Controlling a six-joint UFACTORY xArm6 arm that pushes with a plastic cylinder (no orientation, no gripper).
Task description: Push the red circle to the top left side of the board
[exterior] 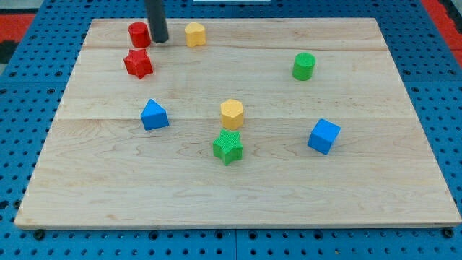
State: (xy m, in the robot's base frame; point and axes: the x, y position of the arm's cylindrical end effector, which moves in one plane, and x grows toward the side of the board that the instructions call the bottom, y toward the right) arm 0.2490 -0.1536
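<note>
The red circle (138, 34) is a short red cylinder near the board's top left. My tip (159, 41) stands right beside it, at its right edge, touching or nearly so. A red star (138, 63) lies just below the red circle. A yellow block (195, 33) sits to the right of my tip.
The wooden board (238, 195) lies on a blue pegboard. A blue triangle-like block (154, 115), a yellow hexagon (232, 113) and a green star (228, 147) sit mid-board. A green cylinder (304, 66) and a blue cube (323, 136) lie at the right.
</note>
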